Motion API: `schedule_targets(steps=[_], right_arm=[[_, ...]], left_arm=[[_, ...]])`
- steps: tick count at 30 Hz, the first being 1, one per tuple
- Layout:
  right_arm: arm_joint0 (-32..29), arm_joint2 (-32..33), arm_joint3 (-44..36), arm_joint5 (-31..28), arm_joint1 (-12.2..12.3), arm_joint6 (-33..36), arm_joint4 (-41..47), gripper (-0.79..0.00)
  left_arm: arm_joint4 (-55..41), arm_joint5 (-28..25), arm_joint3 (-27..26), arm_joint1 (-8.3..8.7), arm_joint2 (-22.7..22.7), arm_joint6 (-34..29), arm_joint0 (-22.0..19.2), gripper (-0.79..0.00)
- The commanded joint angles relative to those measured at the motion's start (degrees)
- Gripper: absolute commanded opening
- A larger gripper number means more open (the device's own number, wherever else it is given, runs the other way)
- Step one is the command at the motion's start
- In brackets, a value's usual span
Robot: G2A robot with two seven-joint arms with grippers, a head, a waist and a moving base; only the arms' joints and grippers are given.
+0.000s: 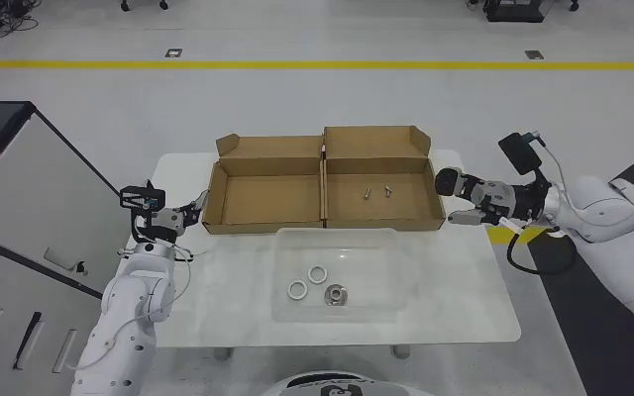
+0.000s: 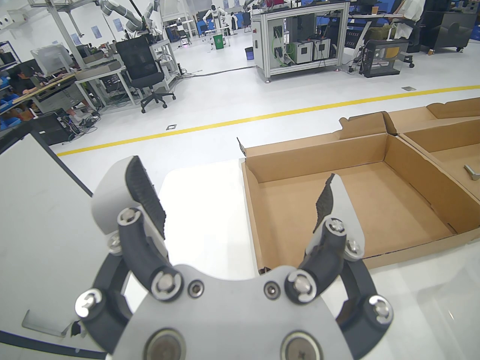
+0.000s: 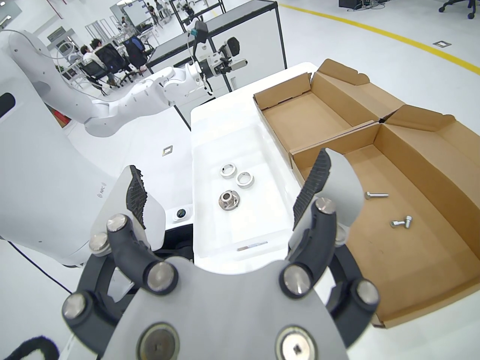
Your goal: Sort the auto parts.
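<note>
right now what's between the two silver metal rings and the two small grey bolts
Top view: bare floor of the clear plastic tray, then the front wall of the brown cardboard box holding the bolts.

1. Left arm [image 1: 134, 297], right arm [image 1: 594, 208]: smooth white rounded shells, black wrist sections.
2. Left gripper [image 2: 232, 173], right gripper [image 3: 228, 164]: silver base plate, black curved linkages, round silver screws, silver fingers [image 2: 108, 196] with black ribbed pads [image 2: 144, 192].
3. Cable [image 1: 512, 252]: black, looped beside right arm.
4. Wrist module [image 1: 517, 151]: black, box-shaped, at right wrist.
</note>
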Motion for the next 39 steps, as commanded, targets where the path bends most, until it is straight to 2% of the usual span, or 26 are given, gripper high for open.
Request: schedule_targets(steps=[1,15,19,24,29,33,39], right_arm=[[0.05,-0.07,-0.80,0.00,0.62,-0.01,0.91,0.000],[0.06,-0.16,-0.85,0.00,0.88,-0.01,1.26,0.000],[0.06,-0.16,-0.85,0.00,0.88,-0.01,1.26,0.000],[0.06,-0.16,-0.85,0.00,0.88,-0.01,1.26,0.000],[0.06,-0.16,-0.85,0.00,0.88,-0.01,1.26,0.000],[0.06,-0.16,-0.85,0.00,0.88,-0.01,1.26,0.000],[0.06,-0.16,-0.85,0.00,0.88,-0.01,1.26,0.000]], left_arm=[[0.00,0.00,0.00,0.00,0.00,0.00,0.00,0.000],[-0.73,-0.64,-0.31,0.01,-0.32,-0.21,-0.09,0.000],[-0.06,-4.94,-6.48,0.29,-0.90,-5.10,0.43,0.000],[-1.29,-11.07,-14.19,0.58,0.98,-18.74,-1.53,0.000],[-3.55,-15.13,-19.55,0.67,5.40,-34.99,-6.74,0.000],[-2.36,-18.29,-22.02,0.68,11.66,-52.29,-13.34,0.000],[-5.70,-25.26,-21.72,0.07,23.08,-69.89,-25.09,0.000]])
